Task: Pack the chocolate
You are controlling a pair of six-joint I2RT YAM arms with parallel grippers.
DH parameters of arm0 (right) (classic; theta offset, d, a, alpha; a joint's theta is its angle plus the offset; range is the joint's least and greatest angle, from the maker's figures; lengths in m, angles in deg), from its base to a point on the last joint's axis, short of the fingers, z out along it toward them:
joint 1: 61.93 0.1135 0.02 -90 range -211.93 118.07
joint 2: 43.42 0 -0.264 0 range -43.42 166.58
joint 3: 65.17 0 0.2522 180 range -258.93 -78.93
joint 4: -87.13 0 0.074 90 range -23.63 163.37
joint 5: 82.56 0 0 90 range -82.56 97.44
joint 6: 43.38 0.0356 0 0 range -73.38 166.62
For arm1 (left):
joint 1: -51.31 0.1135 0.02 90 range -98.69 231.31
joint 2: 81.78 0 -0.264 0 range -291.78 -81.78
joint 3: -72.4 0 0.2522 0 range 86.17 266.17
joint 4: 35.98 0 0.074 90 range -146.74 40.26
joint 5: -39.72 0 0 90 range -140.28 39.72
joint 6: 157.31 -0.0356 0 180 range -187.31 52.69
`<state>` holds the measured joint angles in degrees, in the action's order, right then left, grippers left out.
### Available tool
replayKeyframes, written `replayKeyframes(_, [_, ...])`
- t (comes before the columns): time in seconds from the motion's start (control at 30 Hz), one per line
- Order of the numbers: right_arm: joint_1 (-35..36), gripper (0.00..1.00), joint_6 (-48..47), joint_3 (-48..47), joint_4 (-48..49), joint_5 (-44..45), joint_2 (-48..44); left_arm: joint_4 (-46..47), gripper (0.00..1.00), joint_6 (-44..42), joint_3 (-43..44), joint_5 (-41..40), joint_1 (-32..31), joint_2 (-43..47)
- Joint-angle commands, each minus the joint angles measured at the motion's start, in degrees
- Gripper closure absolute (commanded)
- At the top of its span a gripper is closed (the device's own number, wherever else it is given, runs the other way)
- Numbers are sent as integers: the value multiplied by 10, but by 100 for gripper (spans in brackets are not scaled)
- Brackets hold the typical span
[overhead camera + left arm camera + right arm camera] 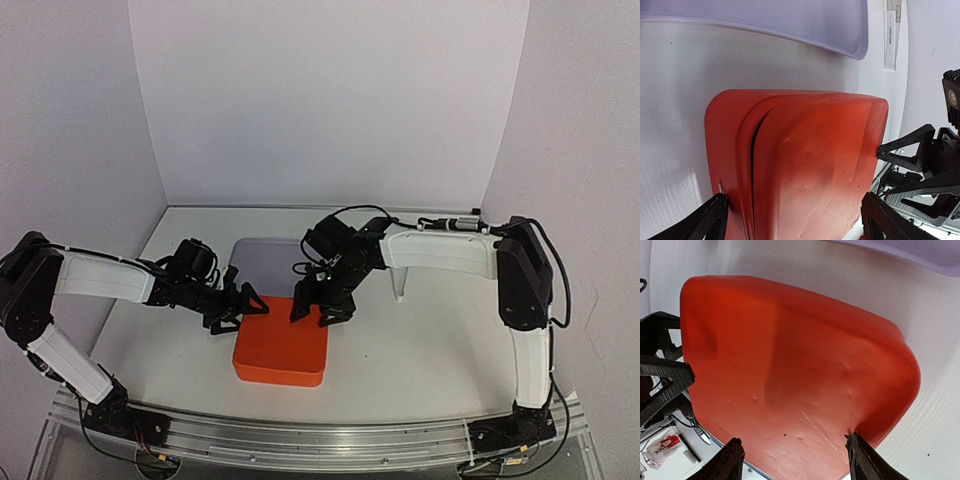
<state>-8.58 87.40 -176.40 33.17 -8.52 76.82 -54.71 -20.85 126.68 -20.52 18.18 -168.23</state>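
- My left gripper [240,306] hangs spread wide at the far left corner of the red box [280,358], grasping nothing. One fingertip [720,204] sits right at the box's side edge.
- My right gripper [322,306] is spread too and empty, at the far right corner. A fingertip [855,441] seems to rest on the lid [790,355].
- I cannot see the chocolate in any view. I guess it is under the lid, but cannot tell.
- The box is nearly square and lies toward my bases from both grippers, each about equally near.
- A dark slit [754,142] runs along the lid, so I judge it not fully seated; pressing both corners evenly looks like the next move.
- A pale tray [268,258] lies just beyond the box.
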Motion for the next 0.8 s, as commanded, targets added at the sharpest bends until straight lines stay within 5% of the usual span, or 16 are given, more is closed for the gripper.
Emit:
replayKeyframes(0.0, [10,32,-18,-14,-9,-7,21,-1,10,6,9,5,-8,-2])
replayKeyframes(0.47, [9,28,-48,-31,-15,50,-47,-133,0,-10,82,-144,-9,63])
replayKeyframes(0.77, [-28,25,-31,68,-16,88,-101,-145,0,4,42,-108,-9,101])
